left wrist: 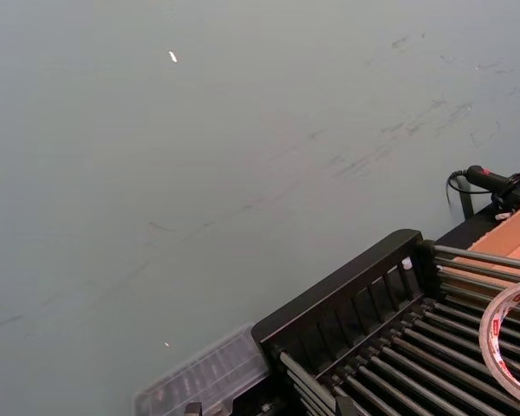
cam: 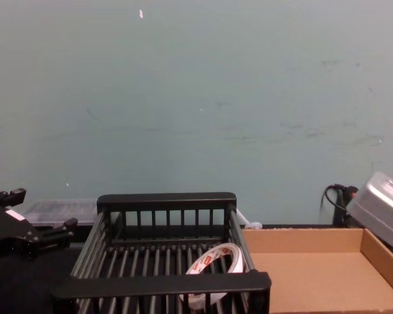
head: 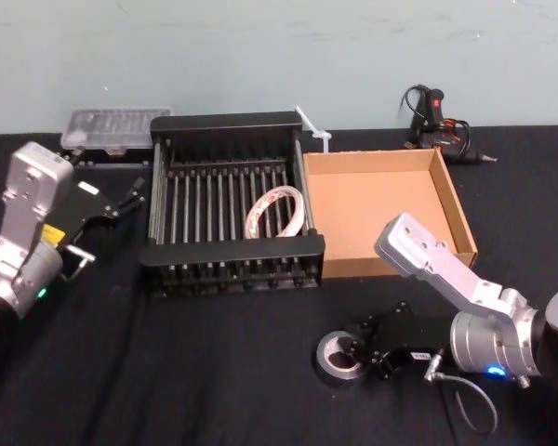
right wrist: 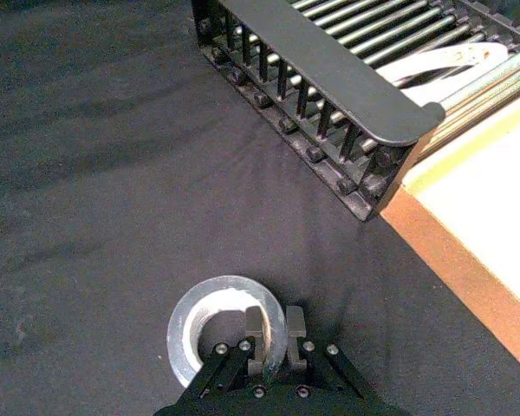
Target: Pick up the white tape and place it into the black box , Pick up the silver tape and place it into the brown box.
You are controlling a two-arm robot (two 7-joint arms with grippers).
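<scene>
Silver tape [head: 340,359] flat on the bench at lower centre, its wall clenched by the right pincer [right wrist: 271,328]: best lifted straight, carried clear over the brown box [head: 451,200] wall at centre right, then lowered before release.

- The white tape [head: 277,212], centre of the head view: white ring with red printed marks.
- The black box [head: 232,243] around it: black end frames, grey metal bars on sides and bottom.
- The silver tape [right wrist: 224,336], lower centre of the right wrist view: dark grey outside, pale grey inner core.
- The brown box [head: 458,209], right of centre in the head view: plain tan cardboard.
- The table cloth [head: 167,372]: black.
- The wall [cam: 196,98]: pale blue-green, faintly scuffed.
- The right gripper [right wrist: 273,322]: black fingers.
- The left gripper [head: 130,197]: black.
</scene>
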